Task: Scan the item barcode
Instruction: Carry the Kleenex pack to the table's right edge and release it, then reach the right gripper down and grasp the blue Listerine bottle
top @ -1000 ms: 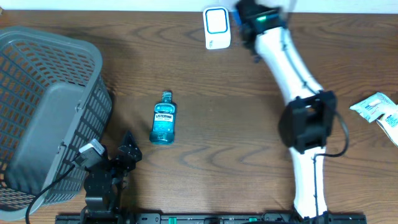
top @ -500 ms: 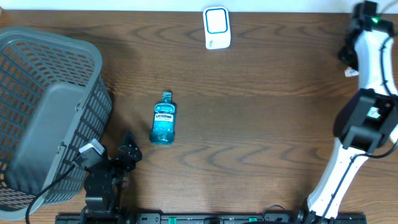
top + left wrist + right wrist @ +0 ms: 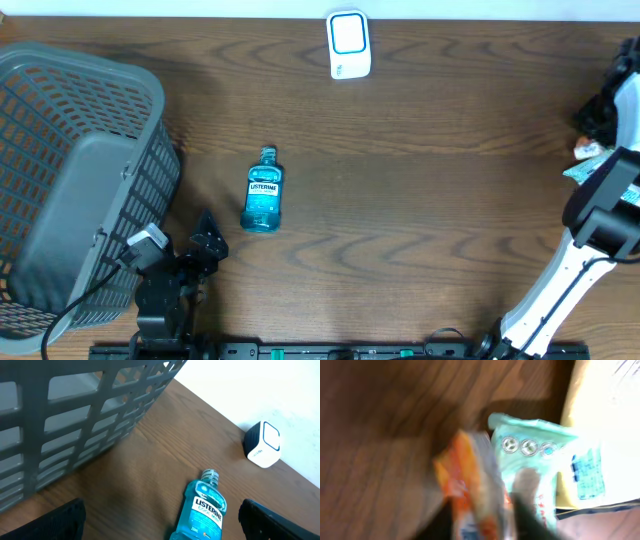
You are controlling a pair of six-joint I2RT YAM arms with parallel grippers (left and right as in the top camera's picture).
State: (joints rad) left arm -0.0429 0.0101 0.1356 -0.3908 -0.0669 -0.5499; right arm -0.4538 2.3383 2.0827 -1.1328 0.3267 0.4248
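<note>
Blue mouthwash bottle [image 3: 263, 192] lies flat, left of the middle of the counter [image 3: 420, 200], cap toward the white scanner [image 3: 349, 45] at twelve o'clock. At seven o'clock the left gripper [image 3: 208, 240] gapes wide, empty. At three o'clock the right gripper [image 3: 597, 120] hangs over what look like orange [image 3: 470, 485] and green packets [image 3: 540, 460]; too blurred to tell its grip.

A blue transparent mouthwash bottle [image 3: 264, 201] lies on the brown wooden table [image 3: 400, 200], cap toward the small white box-shaped scanner [image 3: 349, 44] at the far edge. A grey plastic lattice basket [image 3: 155, 180] stands at the left.
</note>
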